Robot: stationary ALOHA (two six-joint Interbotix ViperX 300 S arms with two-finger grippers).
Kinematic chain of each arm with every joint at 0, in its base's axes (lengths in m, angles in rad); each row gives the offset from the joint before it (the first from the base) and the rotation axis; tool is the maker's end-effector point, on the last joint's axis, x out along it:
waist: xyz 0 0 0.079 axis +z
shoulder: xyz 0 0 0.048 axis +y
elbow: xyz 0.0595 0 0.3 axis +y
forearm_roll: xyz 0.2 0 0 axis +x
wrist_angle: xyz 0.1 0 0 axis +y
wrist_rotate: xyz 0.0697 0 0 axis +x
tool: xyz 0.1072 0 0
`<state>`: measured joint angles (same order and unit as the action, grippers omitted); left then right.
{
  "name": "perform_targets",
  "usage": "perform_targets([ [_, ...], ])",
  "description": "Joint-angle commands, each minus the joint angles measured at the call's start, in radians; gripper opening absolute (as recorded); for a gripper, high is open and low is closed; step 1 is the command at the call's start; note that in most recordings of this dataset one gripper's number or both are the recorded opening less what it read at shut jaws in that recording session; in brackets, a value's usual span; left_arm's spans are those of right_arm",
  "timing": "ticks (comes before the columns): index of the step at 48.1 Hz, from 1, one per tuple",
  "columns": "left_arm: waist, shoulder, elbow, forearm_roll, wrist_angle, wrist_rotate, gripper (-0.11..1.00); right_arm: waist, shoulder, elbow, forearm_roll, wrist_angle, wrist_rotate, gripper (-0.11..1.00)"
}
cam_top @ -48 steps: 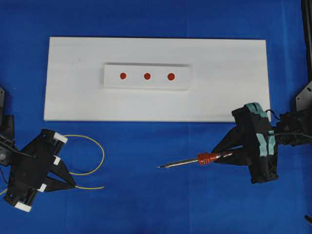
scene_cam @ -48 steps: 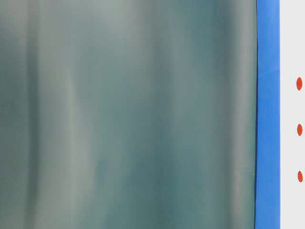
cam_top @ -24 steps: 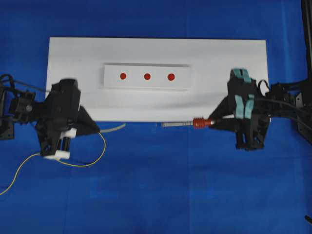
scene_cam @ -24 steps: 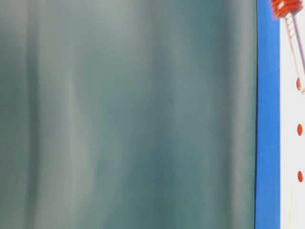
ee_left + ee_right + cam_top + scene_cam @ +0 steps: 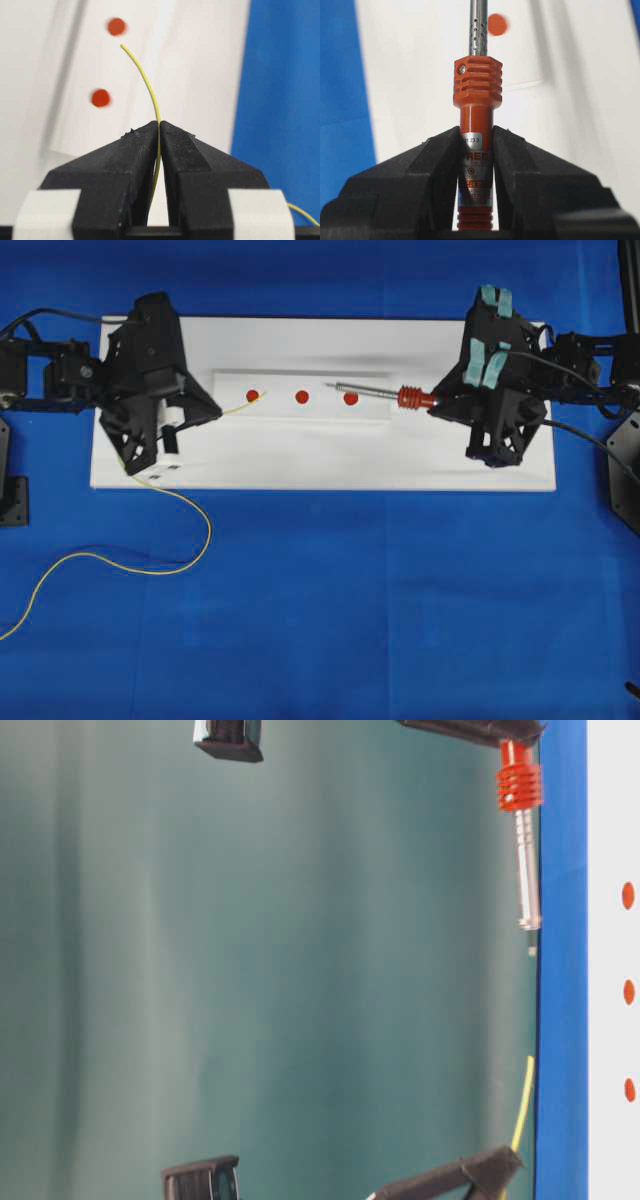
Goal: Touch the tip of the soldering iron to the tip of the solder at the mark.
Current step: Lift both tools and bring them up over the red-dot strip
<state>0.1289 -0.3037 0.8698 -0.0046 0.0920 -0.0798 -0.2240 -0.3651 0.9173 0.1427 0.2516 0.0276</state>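
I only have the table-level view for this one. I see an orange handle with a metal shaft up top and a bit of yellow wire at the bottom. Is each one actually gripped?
Observer: Yes. The right wrist view shows the right claw shut on the soldering iron by its orange handle.
Reviewer: And the wire?
Observer: The left claw pinches the solder, a short curved end sticking out past the fingers.
Reviewer: Are the two tips touching?
Observer: No. From overhead, the solder's end is by the left red dot, the iron's tip is near the right red dot, and the middle red dot lies between them.
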Motion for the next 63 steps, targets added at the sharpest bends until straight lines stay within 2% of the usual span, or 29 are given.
perform_targets([
  [1, 0.011, 0.005, -0.034, 0.003, -0.002, 0.012, 0.03, -0.012, -0.002, -0.032, -0.012, -0.003, 0.0, 0.08],
  [25, 0.021, -0.003, -0.026, 0.003, 0.043, -0.002, 0.03, -0.014, 0.005, -0.043, -0.015, 0.029, 0.006, 0.08],
  [44, 0.011, -0.021, -0.003, 0.003, 0.114, -0.072, 0.03, -0.014, 0.08, -0.117, -0.015, 0.075, 0.005, 0.08],
  [63, 0.012, -0.04, 0.017, 0.003, 0.114, -0.072, 0.03, -0.014, 0.101, -0.14, -0.017, 0.075, 0.005, 0.08],
])
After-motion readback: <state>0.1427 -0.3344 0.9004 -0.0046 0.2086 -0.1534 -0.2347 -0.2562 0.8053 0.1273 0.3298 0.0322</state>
